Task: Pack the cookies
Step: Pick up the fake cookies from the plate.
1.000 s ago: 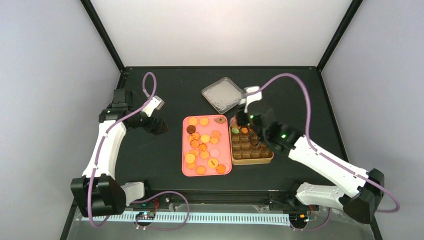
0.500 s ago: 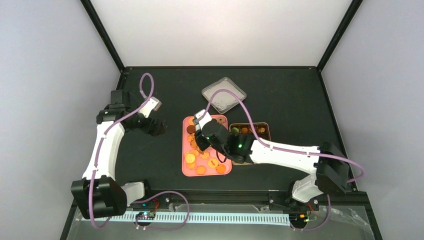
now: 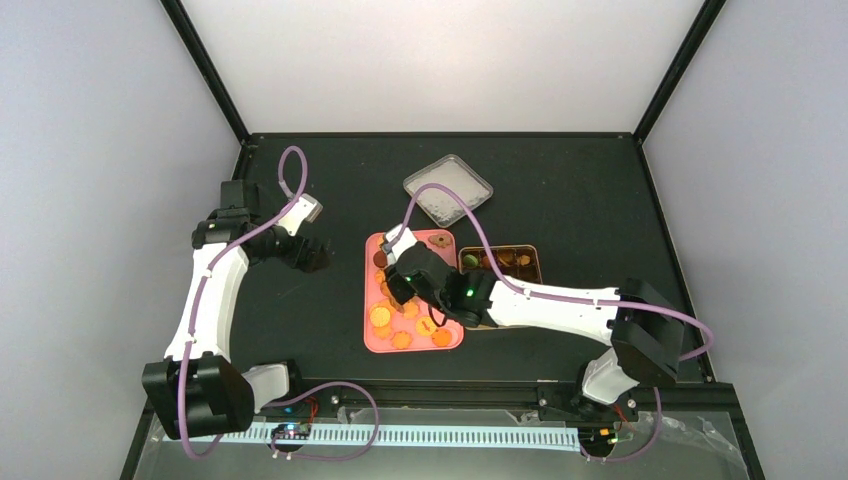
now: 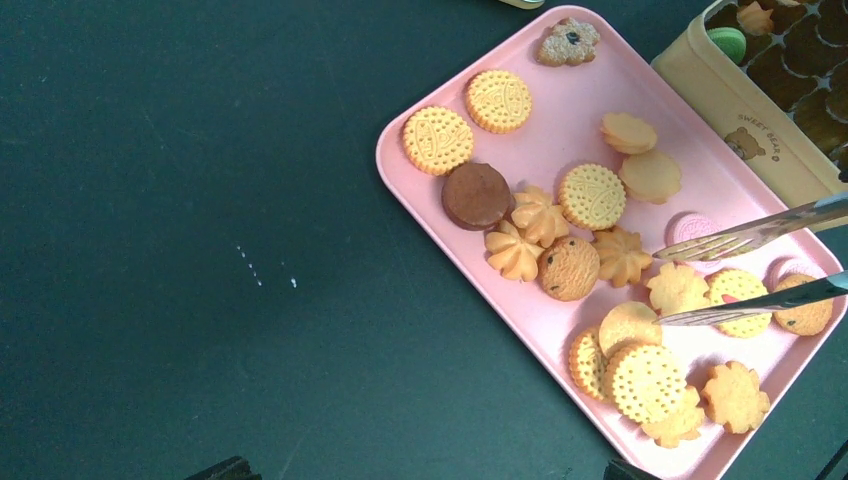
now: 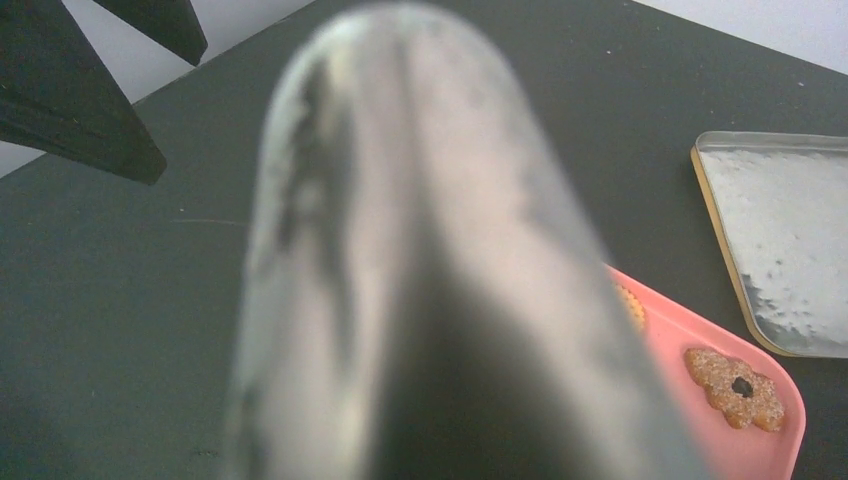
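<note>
Table (image 3: 560, 190): black, bearing everything.
Pink tray (image 4: 650, 90): holds most cookies (image 4: 570, 268).
Tin (image 4: 740, 120): beside tray, few cookies inside.
Right gripper (image 3: 399, 287): grasping tongs (image 4: 740, 238), tips apart over tray.
Left gripper (image 3: 318, 255): fingers spread, empty, left of tray.

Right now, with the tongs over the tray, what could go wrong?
1. The tongs straddle crowded cookies; closing may pinch two or knock one off the tray.
2. The right wrist view is filled by the blurred tongs, so the tips show only in the left wrist view.
3. The tin wall stands close beside the tray; a low carry could clip it.
</note>
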Robot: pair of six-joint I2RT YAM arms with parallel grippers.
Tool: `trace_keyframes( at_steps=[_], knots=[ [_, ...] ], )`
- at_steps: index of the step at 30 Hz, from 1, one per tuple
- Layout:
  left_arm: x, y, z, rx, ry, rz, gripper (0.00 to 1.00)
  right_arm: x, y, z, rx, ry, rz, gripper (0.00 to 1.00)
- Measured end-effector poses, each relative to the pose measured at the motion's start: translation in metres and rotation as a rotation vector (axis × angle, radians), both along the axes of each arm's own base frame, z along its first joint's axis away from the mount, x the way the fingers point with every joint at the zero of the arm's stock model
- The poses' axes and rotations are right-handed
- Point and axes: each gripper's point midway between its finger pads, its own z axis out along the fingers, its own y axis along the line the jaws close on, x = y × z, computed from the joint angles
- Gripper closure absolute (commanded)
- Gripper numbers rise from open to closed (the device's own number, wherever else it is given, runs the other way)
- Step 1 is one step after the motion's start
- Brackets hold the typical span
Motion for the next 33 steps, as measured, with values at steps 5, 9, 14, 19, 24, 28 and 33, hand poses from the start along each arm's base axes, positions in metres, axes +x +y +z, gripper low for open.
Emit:
trace_keyframes(
  at_steps=[5, 9, 14, 19, 24, 28, 33],
  knots=[
    [0.0, 0.001, 0.0, 0.002, 0.001, -0.001, 0.07, -0.001, -0.003, -0.012, -0.022, 0.009, -0.001, 0.63],
    [-0.001, 0.001, -0.001, 0.002, 0.002, -0.002, 0.07, -0.003, -0.009, -0.027, -0.045, 0.021, -0.005, 0.62],
    [-0.001, 0.001, -0.001, 0.002, 0.003, -0.001, 0.07, -0.003, -0.008, -0.027, -0.026, 0.016, -0.007, 0.69],
    [-0.001, 0.001, -0.001, 0.002, 0.003, -0.001, 0.07, -0.002, -0.01, -0.023, -0.009, 0.014, -0.024, 0.9],
    [-0.001, 0.001, -0.001, 0.002, 0.003, -0.001, 0.07, -0.003, -0.019, -0.023, -0.037, 0.018, -0.039, 0.99],
    [-0.001, 0.001, -0.001, 0.002, 0.004, 0.0, 0.07, -0.001, -0.025, -0.003, -0.013, -0.001, -0.051, 0.99],
    [-0.001, 0.001, -0.001, 0.002, 0.003, -0.001, 0.07, 0.008, -0.036, 0.042, 0.066, -0.052, -0.078, 0.99]
  ],
)
